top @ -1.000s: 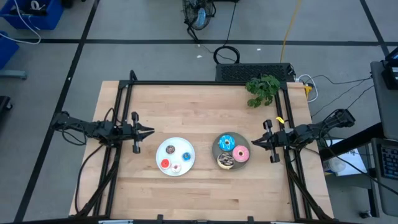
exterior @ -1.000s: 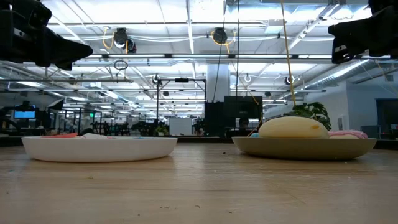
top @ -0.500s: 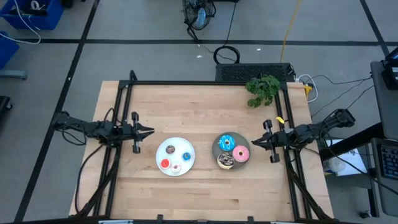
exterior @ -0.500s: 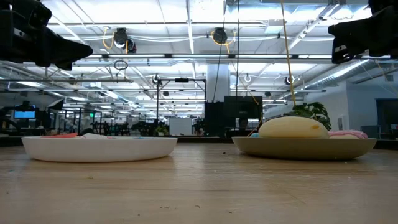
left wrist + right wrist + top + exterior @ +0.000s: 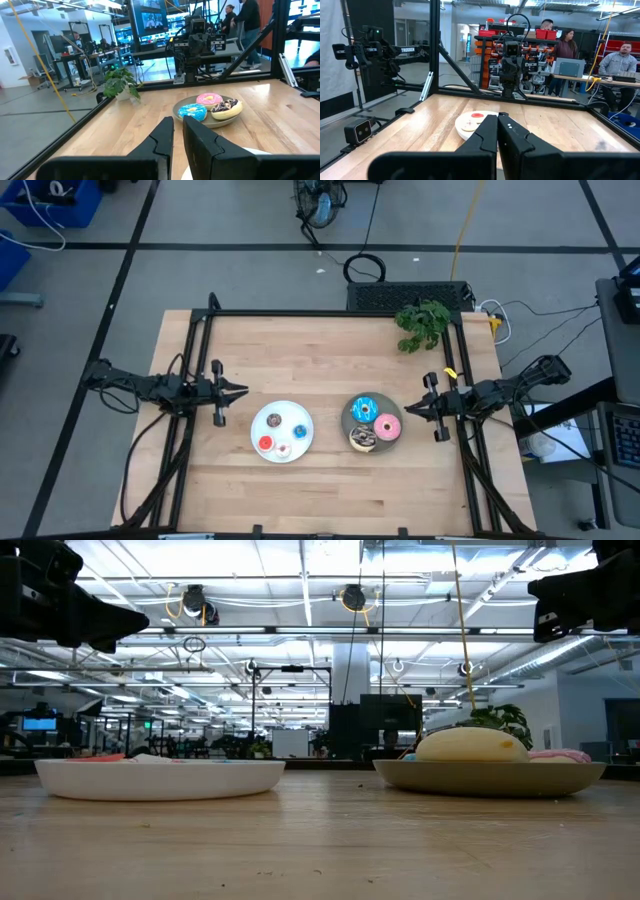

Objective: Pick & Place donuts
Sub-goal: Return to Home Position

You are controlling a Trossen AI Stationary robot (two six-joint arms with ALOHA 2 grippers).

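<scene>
Table (image 5: pixel 330 350), donuts (image 5: pixel 388 426) unchanged (left end effector (image 5: pixel 243 391), right end effector (image 5: pixel 408 409) static).

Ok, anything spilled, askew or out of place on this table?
Nothing stands out. The four mini donuts lie on the white plate, the three larger donuts on the grey plate, none spilled. Left gripper and right gripper hang shut at either side.

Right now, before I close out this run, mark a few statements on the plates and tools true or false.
The large blue donut, large pink donut and large brown donut all lie on the grey plate. True.
The white plate holds two donuts. False: four mini donuts.
The left tool grips a donut. False: it is shut and empty, left of the white plate.
The right tool is shut and empty, right of the grey plate. True.
</scene>
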